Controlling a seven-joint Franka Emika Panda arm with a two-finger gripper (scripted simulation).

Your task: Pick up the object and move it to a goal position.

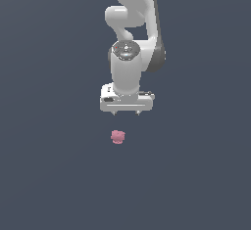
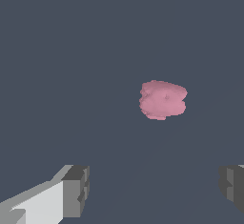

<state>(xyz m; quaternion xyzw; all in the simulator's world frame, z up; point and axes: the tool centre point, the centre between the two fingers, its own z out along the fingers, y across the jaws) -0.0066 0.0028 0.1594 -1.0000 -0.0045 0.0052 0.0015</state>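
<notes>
White Panda gripper (image 1: 126, 112) hangs above a small pink blob (image 1: 117, 136), fingers spread wide and holding nothing.

In the exterior view the lumpy pink object lies on the flat dark grey surface (image 1: 196, 175), below the gripper and slightly toward the exterior view's left of its centre, clearly apart from the fingertips. The wrist view shows the blob (image 2: 163, 99) with its ridged folds lying beyond the two grey finger pads (image 2: 76, 192), which stand far apart with bare surface between them.
</notes>
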